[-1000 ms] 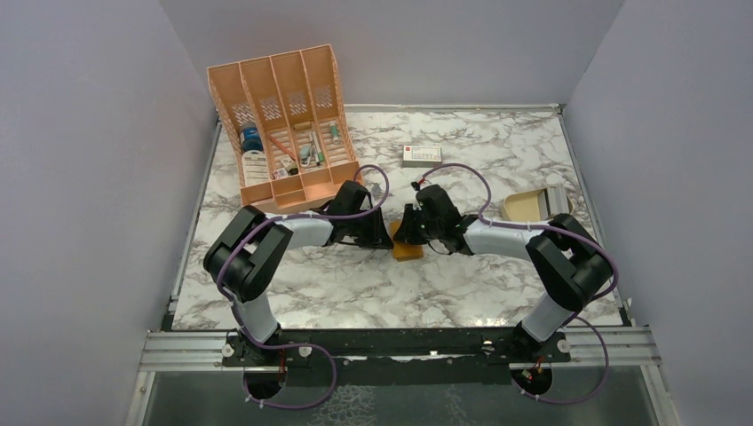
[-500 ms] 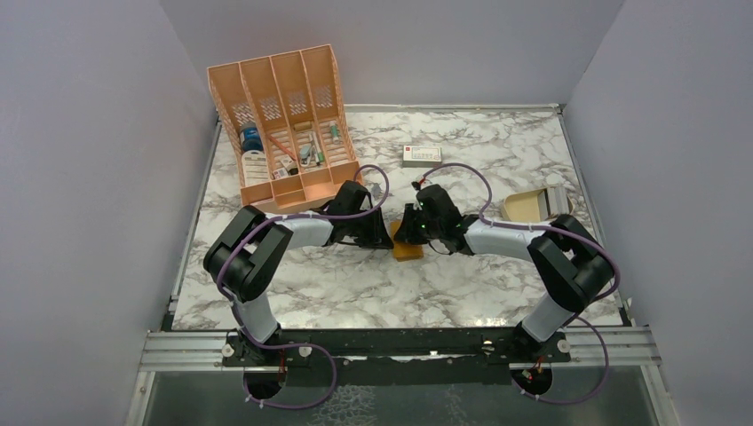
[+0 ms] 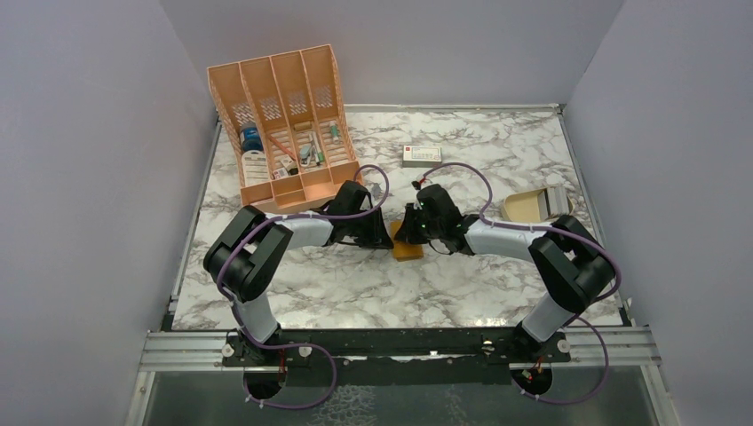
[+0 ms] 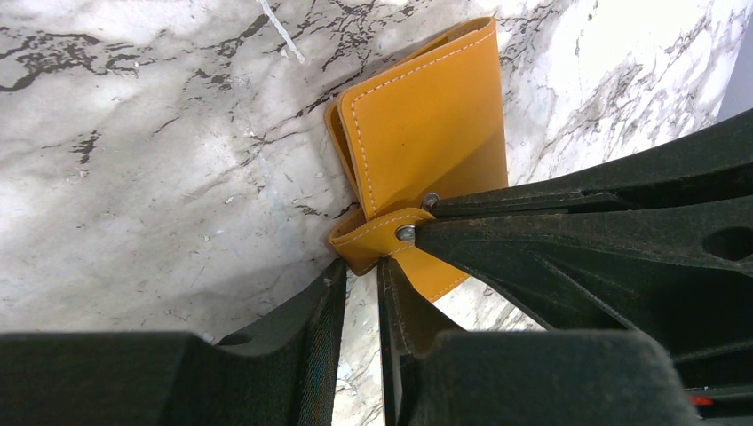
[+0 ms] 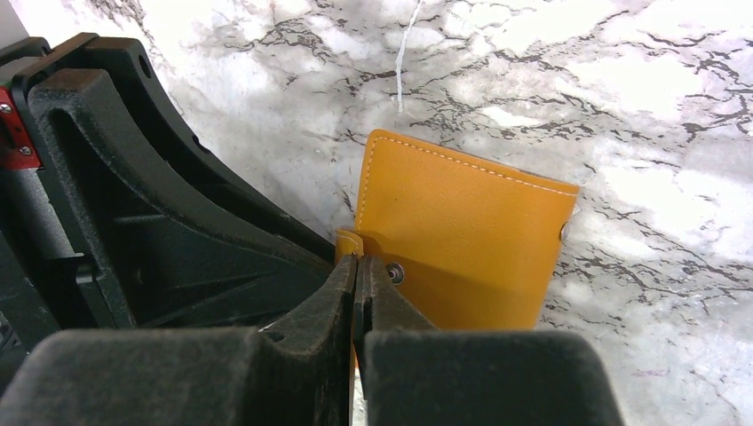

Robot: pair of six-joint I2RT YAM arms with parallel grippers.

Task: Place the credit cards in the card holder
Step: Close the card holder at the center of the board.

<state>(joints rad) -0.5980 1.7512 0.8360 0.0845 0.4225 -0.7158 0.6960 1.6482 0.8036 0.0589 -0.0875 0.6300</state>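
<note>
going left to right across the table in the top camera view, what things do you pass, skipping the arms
orange desk organiser → card holder → tan dish → grey cards at the dish's right end. The white box is left out: it sits straight behind the card holder.

One card holder (image 3: 408,252), one organiser (image 3: 284,124), one box (image 3: 421,155) (and two tools (image 4: 362,266) (image 5: 356,263)).

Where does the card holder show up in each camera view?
Top external: the card holder is a small orange patch near the middle of the marble table.
Left wrist: upper centre-right, lying on the marble.
Right wrist: centre-right.
Shared landmark: the metal stud on its strap tab shows in both wrist views but is too small to see from the top.
</note>
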